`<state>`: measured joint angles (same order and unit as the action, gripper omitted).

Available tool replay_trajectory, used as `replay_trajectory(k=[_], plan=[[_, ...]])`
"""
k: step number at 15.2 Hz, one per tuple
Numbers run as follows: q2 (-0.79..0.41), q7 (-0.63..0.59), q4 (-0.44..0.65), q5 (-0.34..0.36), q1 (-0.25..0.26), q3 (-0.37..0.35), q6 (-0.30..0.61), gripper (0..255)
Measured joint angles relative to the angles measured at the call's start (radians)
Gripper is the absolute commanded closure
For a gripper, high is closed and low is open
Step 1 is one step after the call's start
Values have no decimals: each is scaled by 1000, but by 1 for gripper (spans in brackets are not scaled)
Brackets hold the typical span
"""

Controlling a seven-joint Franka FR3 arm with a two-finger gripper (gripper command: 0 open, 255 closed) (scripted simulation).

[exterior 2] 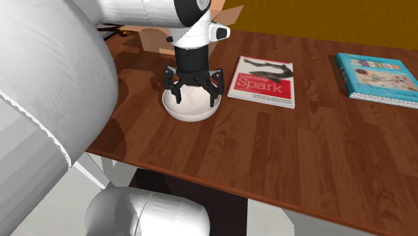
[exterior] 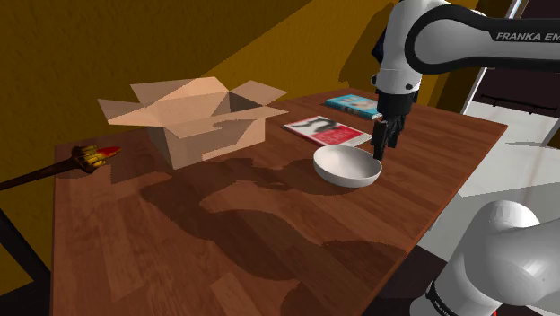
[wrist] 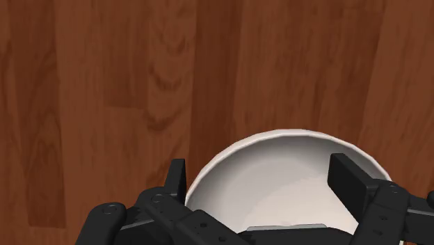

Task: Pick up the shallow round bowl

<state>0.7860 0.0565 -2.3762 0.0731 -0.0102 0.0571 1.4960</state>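
A shallow round white bowl (exterior: 345,168) (exterior 2: 191,108) (wrist: 278,188) rests on the brown wooden table (exterior: 224,242) near its edge by the stand. My black gripper (exterior: 380,144) (exterior 2: 195,95) (wrist: 262,177) points straight down at the bowl, open, with its fingers spread wide. In the wrist view one finger (wrist: 179,177) hangs just outside the bowl's rim and the other finger (wrist: 346,177) hangs over the bowl's inside, so a stretch of rim lies between them. Neither finger clasps the rim.
A red and white book (exterior: 328,130) (exterior 2: 262,79) lies just beyond the bowl, and a teal book (exterior: 352,105) (exterior 2: 375,75) farther off. An open cardboard box (exterior: 193,121) stands at the shoulder view's left of the bowl. A brush-like object (exterior: 94,155) lies at the far corner.
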Motion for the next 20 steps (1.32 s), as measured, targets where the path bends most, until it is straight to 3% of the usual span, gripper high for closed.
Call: replay_trajectory(k=[9, 16, 17, 20], plan=[[-220, -17, 126, -60, -56, 127, 100, 0], [-232, -13, 52, -62, -62, 140, 186, 0], [-233, -12, 48, -61, -62, 141, 191, 255], [-233, -11, 43, -61, -63, 142, 196, 255]])
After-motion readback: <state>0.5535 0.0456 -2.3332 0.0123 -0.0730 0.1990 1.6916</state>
